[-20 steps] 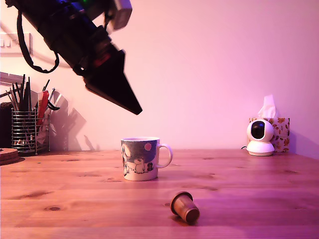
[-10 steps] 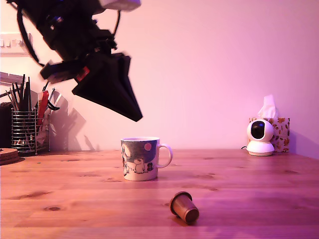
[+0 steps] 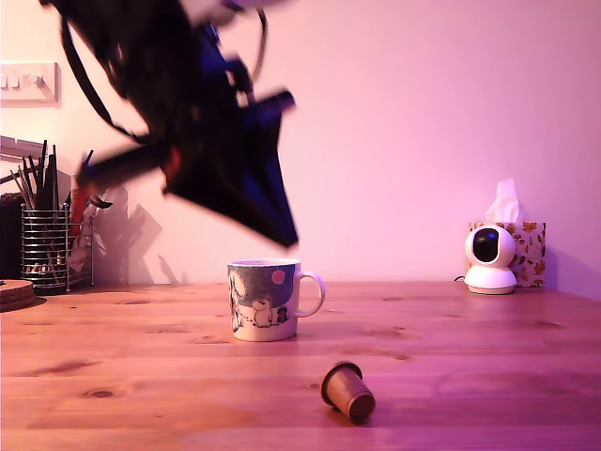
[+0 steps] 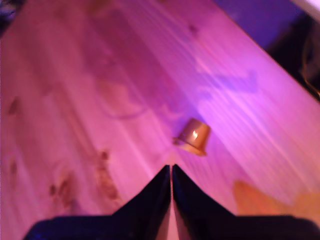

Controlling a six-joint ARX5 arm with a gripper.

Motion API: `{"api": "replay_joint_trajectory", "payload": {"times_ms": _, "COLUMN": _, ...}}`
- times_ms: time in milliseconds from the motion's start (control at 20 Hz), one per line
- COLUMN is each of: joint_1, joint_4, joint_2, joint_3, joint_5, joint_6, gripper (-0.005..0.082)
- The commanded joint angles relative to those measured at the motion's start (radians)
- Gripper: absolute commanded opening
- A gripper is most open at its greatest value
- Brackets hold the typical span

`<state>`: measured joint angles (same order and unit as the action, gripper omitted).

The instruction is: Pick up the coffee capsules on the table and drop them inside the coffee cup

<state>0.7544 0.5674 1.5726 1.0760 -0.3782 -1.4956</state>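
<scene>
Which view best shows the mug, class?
The exterior view: the mug stands upright on the table, handle toward that view's right, printed side visible. The wrist view shows only the table and a tan capsule, no mug.

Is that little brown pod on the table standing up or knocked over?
Knocked over. The capsule lies on its side on the table, its wide rim facing away in the exterior view; the wrist view shows it tilted too.

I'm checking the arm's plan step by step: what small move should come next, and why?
Probably swing the gripper toward the tan capsule and open it. The fingers look closed with nothing between them, a little higher than the mug, while that capsule lies on its side on the table, nearer the camera than the mug.
</scene>
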Motion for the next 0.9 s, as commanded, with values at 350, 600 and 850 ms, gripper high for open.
{"api": "replay_joint_trajectory", "payload": {"times_ms": 350, "joint_1": 0.077, "joint_4": -0.043, "joint_2": 0.071, "joint_3": -0.008, "joint_5": 0.045, "joint_6": -0.032, "gripper": -0.0024}}
{"api": "replay_joint_trajectory", "payload": {"times_ms": 600, "joint_1": 0.099, "joint_4": -0.043, "joint_2": 0.071, "joint_3": -0.008, "joint_5": 0.085, "joint_6": -0.058, "gripper": -0.0011}}
{"api": "replay_joint_trajectory", "payload": {"times_ms": 850, "joint_1": 0.118, "joint_4": -0.127, "joint_2": 0.071, "joint_3": -0.008, "joint_5": 0.064, "joint_6": -0.057, "gripper": 0.0469}}
